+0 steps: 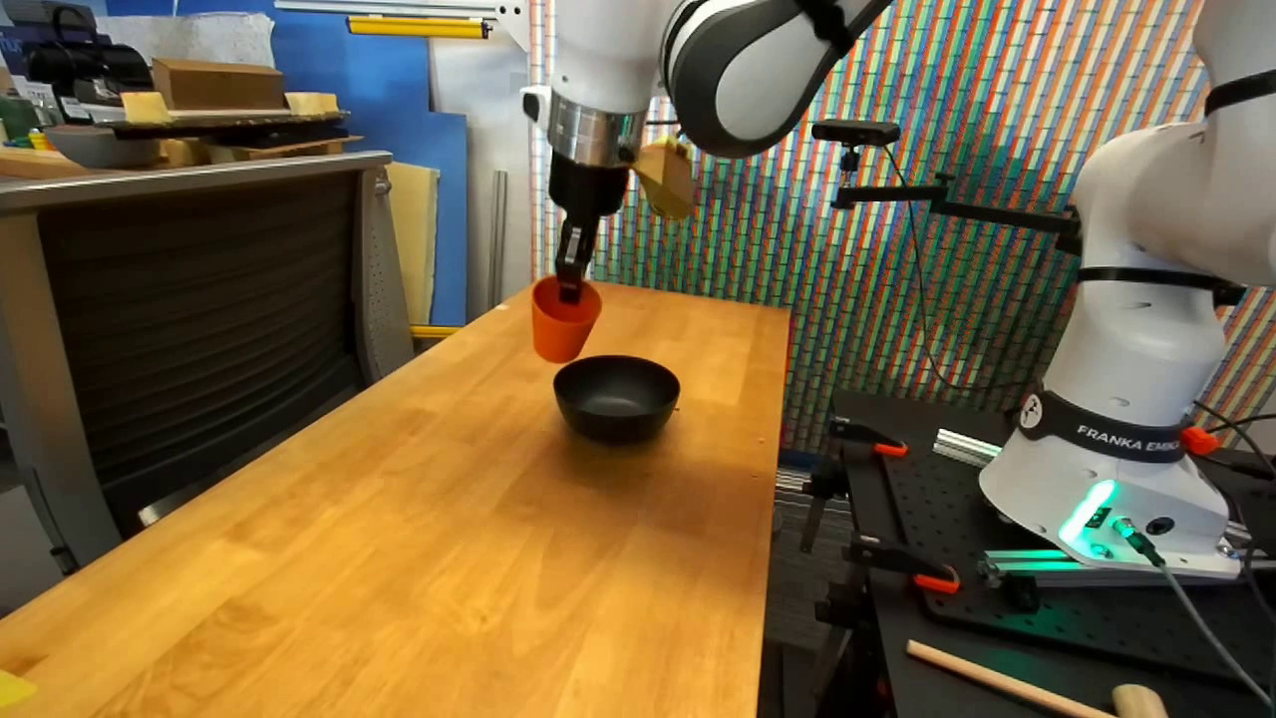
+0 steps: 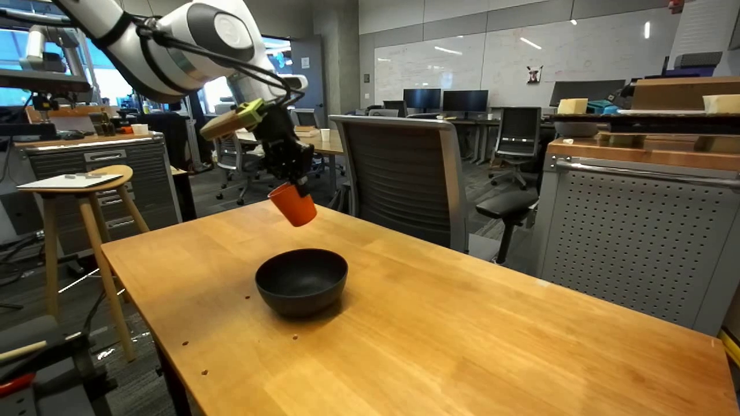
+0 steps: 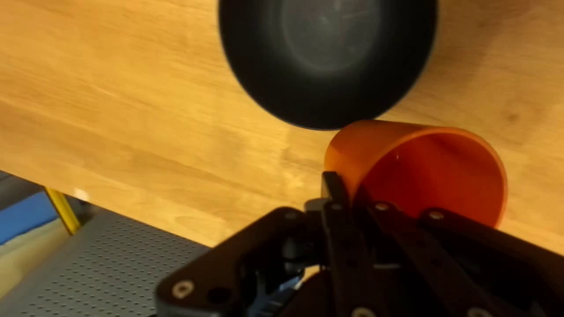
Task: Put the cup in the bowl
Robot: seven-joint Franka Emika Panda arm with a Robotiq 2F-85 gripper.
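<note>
Noted the gripper [image 1: 569,286] above the bench [image 1: 449,558], toward its far short edge. Logged the jaws as narrow, pinched on one wall of the cup [image 2: 293,207]: per the wrist view, with one finger [image 3: 335,190] along the outside and the other reaching into the mouth.

Located the cup in mid-air in both exterior views, tilted, with mouth upward, clear of the bench and outside the bowl [image 2: 302,293]. In the wrist view, seen just beside the bowl, on the side toward the bench edge at lower left, with a slight line-of-sight overlap across the rim. In an exterior view, apart from the bowl, with bench top showing between base and rim; cannot judge the exact gap.

Recorded the bowl as upright on the bench, toward the far short edge, closer to the robot-side long edge than to the chair-side one. In the wrist view, cropped by the upper border, with a paler round floor inside. Spotted a few small dark marks [image 2: 185,343] in the bench top near the robot-side edge.

Beside the chair-side edge, saw a chair [image 2: 399,179] and, farther out, a cabinet [image 2: 636,242] with a perforated grey side. Past the near corner on the robot side, found a stool [image 2: 124,172] with a white board [image 2: 60,181] on top. Beyond the robot-side edge, noted the arm's base [image 1: 1107,509] on a black stand [image 1: 952,524], with a wooden stick [image 1: 997,679] lying near.
</note>
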